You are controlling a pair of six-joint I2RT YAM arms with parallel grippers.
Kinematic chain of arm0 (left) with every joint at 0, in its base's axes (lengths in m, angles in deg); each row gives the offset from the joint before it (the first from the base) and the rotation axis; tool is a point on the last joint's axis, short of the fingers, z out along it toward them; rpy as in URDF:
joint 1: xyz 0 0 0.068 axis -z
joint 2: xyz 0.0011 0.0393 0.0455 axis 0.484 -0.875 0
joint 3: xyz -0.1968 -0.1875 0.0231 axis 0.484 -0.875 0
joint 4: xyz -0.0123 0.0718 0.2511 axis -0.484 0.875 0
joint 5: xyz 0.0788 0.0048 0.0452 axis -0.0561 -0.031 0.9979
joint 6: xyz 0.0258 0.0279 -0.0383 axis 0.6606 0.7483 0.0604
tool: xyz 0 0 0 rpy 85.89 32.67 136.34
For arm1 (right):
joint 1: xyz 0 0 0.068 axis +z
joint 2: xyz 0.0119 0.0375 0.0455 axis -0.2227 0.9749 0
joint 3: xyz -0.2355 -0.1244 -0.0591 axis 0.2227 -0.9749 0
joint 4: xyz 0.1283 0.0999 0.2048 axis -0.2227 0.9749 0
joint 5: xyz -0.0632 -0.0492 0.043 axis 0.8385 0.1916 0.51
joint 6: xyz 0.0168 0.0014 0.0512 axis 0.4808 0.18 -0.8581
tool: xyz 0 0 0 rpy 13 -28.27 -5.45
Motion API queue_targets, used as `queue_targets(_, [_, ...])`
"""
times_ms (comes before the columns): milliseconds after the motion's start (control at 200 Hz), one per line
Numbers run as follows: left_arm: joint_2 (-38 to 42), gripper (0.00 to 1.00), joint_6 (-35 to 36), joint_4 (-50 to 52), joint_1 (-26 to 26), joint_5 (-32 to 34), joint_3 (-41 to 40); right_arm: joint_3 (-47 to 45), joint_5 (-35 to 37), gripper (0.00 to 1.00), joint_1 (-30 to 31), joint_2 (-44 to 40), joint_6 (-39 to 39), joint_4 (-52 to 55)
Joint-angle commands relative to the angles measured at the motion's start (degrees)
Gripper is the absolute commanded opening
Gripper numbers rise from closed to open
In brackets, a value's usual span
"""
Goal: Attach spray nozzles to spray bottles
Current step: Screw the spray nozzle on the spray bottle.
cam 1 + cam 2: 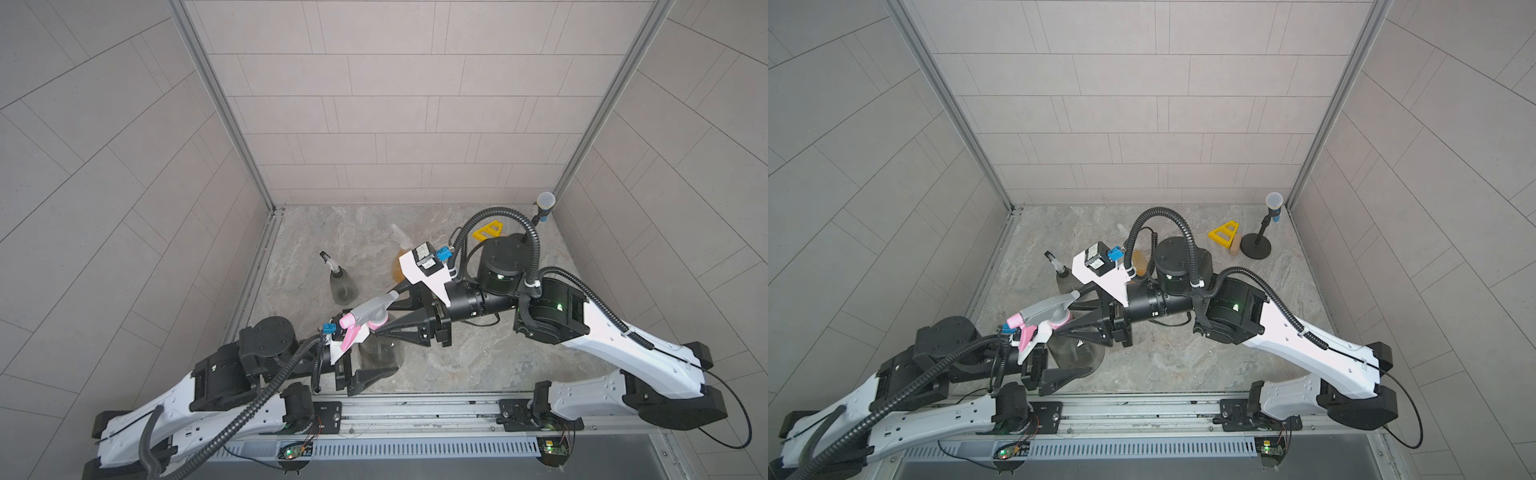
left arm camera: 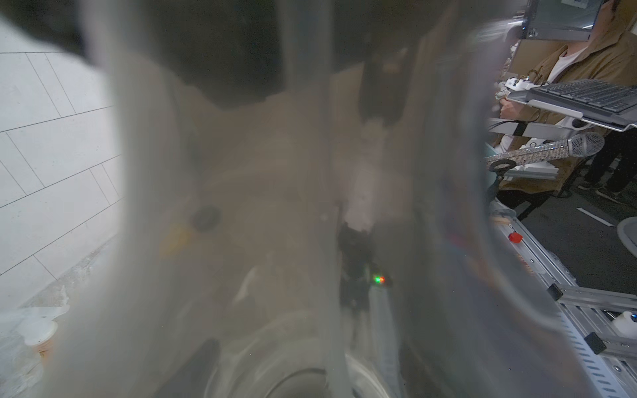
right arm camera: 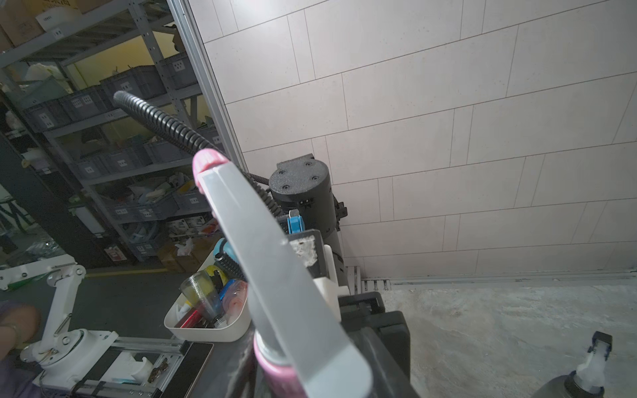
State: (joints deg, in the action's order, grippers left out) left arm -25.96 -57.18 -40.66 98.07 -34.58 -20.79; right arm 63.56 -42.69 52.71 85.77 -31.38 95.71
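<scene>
1. Currently, grey-pink nozzle [image 1: 368, 309] sits atop upright grey bottle [image 1: 380, 353], front-left; long axis level, spout toward left arm [image 1: 224, 374].
2. Left gripper [image 1: 376, 365] clamps bottle.
3. Right gripper [image 1: 384, 312] jaws straddle nozzle; grip unclear.

I can pass at the table's [image 1: 478, 365] front-right and far-left corner (both bare). Blocking me: far grey bottle [image 1: 343, 286] mid-left, amber bottle [image 1: 399, 266] behind centre, near grey bottle [image 1: 380, 353] by front edge, yellow block [image 1: 1224, 233] + mic stand [image 1: 1256, 245] in far-right corner.
</scene>
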Motion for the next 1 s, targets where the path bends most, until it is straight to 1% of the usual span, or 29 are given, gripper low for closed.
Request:
queue_targets(0, [-0.04,0.0,-0.32,-1.67,-0.04,-0.74,0.0,2.03,-2.22,0.44,0.24,-0.24,-0.82,-3.35])
queue_targets(150, [0.0,0.0,-0.37,-1.67,-0.07,-0.45,-0.18,2.21,-2.28,0.38,0.6,0.24,-0.91,-3.48])
queue_targets(255, [-0.04,0.0,-0.44,-1.75,-0.05,0.01,-0.18,1.99,-2.35,0.32,0.86,0.42,-0.81,-3.25])
queue_targets(420, [-0.48,0.0,-0.31,-1.67,-0.04,0.9,0.24,1.59,-1.89,0.32,1.38,0.23,-0.43,-2.53])
queue_targets(560, [-1.05,0.0,-0.13,-1.54,-0.05,2.74,0.93,1.77,0.51,0.27,2.44,0.46,0.83,-0.18])
queue_targets(700, [-1.92,0.0,0.2,-0.26,-0.04,6.71,2.42,1.6,6.57,0.23,4.78,0.22,2.59,3.1])
queue_targets(780, [-2.62,0.0,0.68,0.69,-0.07,9.75,3.15,1.58,11.46,0.2,6.53,0.47,2.35,5.15])
queue_targets(931, [-2.99,0.0,1.3,0.72,-0.05,14.85,3.22,2.45,23.82,0.16,11.36,1.11,2.01,9.89])
queue_targets(996, [-2.77,0.0,1.48,0.03,-0.09,15.9,2.91,1.92,29.56,0.16,13.61,1.32,1.05,9.98])
